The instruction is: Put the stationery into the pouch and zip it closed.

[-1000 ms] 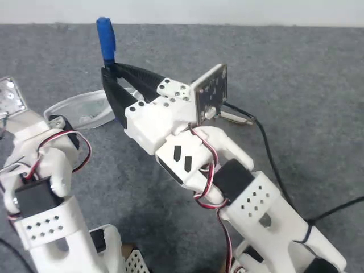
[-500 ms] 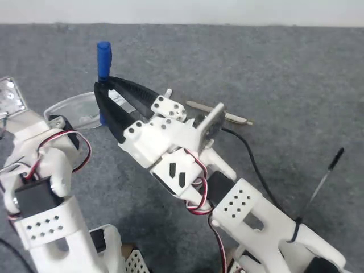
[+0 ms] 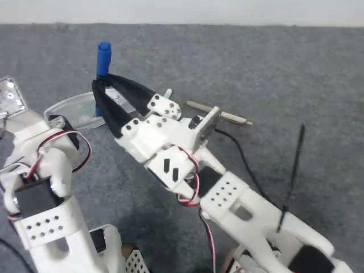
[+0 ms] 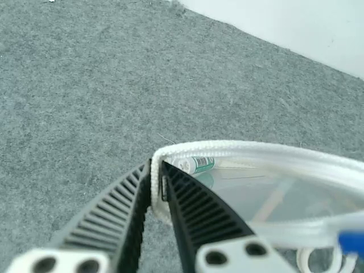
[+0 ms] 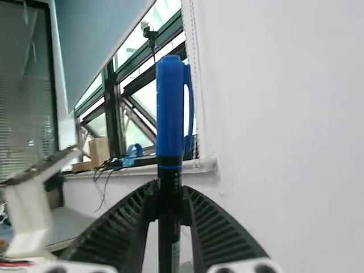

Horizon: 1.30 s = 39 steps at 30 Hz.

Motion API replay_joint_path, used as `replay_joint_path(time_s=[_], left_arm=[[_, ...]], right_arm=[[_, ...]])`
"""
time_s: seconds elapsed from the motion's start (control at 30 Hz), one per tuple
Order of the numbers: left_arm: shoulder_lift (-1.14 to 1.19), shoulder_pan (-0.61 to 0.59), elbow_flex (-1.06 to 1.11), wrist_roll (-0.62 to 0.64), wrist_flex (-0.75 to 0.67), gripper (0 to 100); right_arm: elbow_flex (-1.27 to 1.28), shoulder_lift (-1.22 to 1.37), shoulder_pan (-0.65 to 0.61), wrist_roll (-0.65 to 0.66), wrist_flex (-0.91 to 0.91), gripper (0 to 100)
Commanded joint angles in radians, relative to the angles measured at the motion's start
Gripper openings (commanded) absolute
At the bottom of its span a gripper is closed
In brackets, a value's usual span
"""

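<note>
1. Where the right wrist view looks past its load, the room shows: white wall (image 5: 273, 114), tall windows (image 5: 131, 85) with blinds, cluttered sill.
2. Grey felt-like surface (image 3: 296, 68) lies below everything.
3. Right arm (image 3: 170, 148) is stretched across toward the left arm (image 3: 40, 187), which puts its load at the pouch.
4. Clear pouch (image 3: 71, 108) with a white zip is held up off the table, and its mouth appears open. Left end effector (image 4: 156, 179) is pinched closed on the zip rim at one end. My read: it anchors the pouch and holds the mouth agape for loading. A small green-labelled item (image 4: 196, 165) is already inside.
5. Blue pen (image 3: 103, 57), capped and upright, is clamped just below the cap by the right end effector (image 3: 102, 91). It sits over the pouch's edge, not yet in. It likely needs only lowering or letting go to drop inside.
6. Slim pale stick (image 3: 219, 114), perhaps a pencil, lies beyond the right arm, well apart from the pouch, presumably next.
</note>
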Motion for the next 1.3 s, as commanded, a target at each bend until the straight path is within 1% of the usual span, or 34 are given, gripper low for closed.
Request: replay_joint_path(time_s=[0.0, 0.07, 0.2, 0.43, 0.77, 0.97, 1.27], left_arm=[[0.015, 0.003, 0.013, -0.006, -0.011, 1], [0.015, 0.003, 0.013, -0.006, -0.011, 1], [0.015, 0.003, 0.013, -0.008, -0.011, 1], [0.015, 0.003, 0.013, -0.008, -0.011, 1], [0.015, 0.003, 0.013, -0.008, -0.011, 1], [0.018, 0.003, 0.013, -0.008, -0.011, 1], [0.02, 0.003, 0.015, -0.008, -0.011, 1]], right_arm=[[-0.028, 0.076, 0.024, 0.133, -0.166, 0.7], [-0.028, 0.125, 0.021, 0.173, -0.206, 0.7], [-0.028, 0.199, 0.022, 0.21, -0.249, 0.7], [-0.015, 0.255, 0.021, 0.31, -0.246, 0.7], [0.103, 0.255, 0.012, 0.443, -0.245, 1.6], [0.163, 0.245, -0.013, 0.448, -0.245, 15.4], [0.181, 0.245, -0.03, 0.448, -0.245, 16.3]])
